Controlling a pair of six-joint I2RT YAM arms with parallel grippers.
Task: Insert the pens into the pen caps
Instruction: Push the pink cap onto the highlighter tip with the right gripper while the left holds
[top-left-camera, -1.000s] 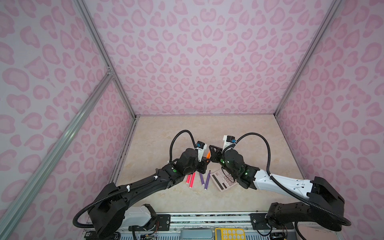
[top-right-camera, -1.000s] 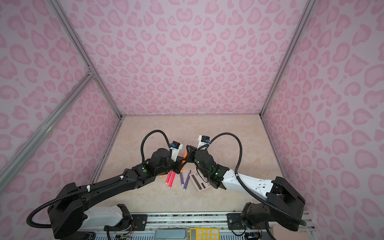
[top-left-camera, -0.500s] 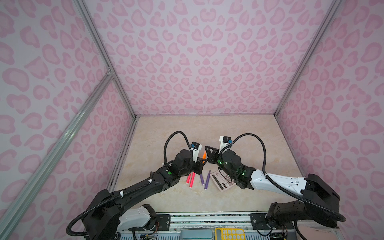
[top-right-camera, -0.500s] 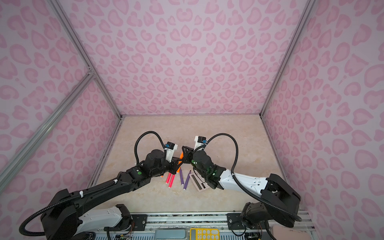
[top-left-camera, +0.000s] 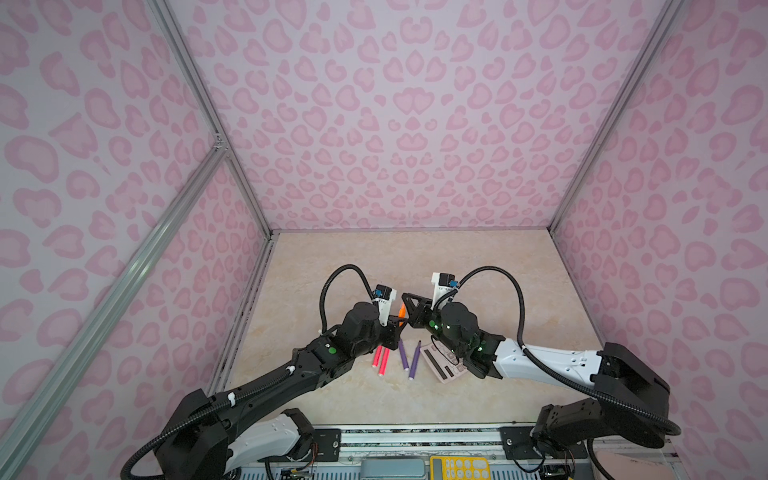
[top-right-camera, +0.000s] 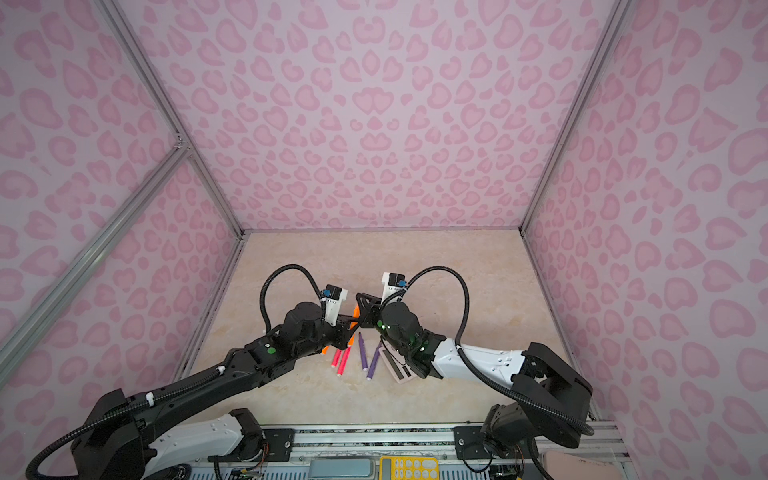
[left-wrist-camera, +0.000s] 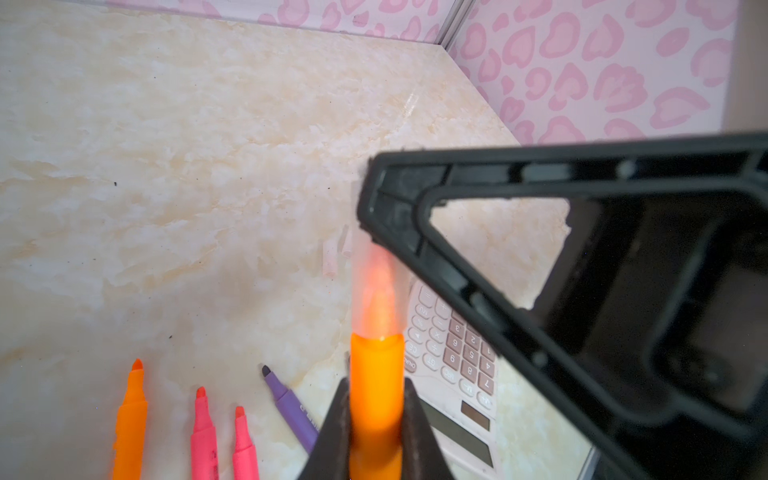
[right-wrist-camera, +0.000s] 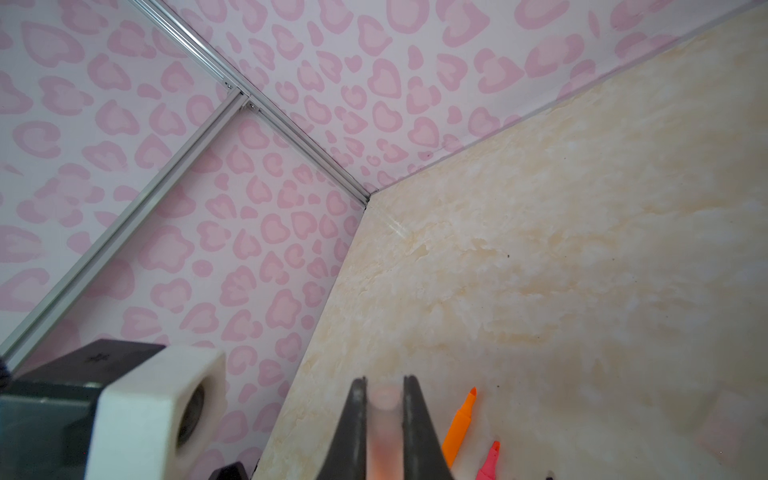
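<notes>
My left gripper (left-wrist-camera: 376, 388) is clenched on the barrel of an orange pen (left-wrist-camera: 376, 365). The pen's long axis runs straight out of the jaws toward the right gripper (right-wrist-camera: 384, 384). The two meet nose to nose above the table, just past the back-left corner of the pink calculator (left-wrist-camera: 457, 353). The right jaws pinch a clear cap (right-wrist-camera: 384, 415), its mouth facing the pen. From the left wrist, the orange tip already sits inside the cap's cloudy sleeve. I cannot tell whether it is fully seated. I judge the push must go straight along that shared axis, without tilt. Left of the calculator lie the uncapped purple pens (top-left-camera: 402, 355), nearest it, then the pink pens (left-wrist-camera: 203, 432), then a second orange pen (left-wrist-camera: 131, 415). Two loose caps (left-wrist-camera: 330, 259) lie just beyond the calculator's far end.
</notes>
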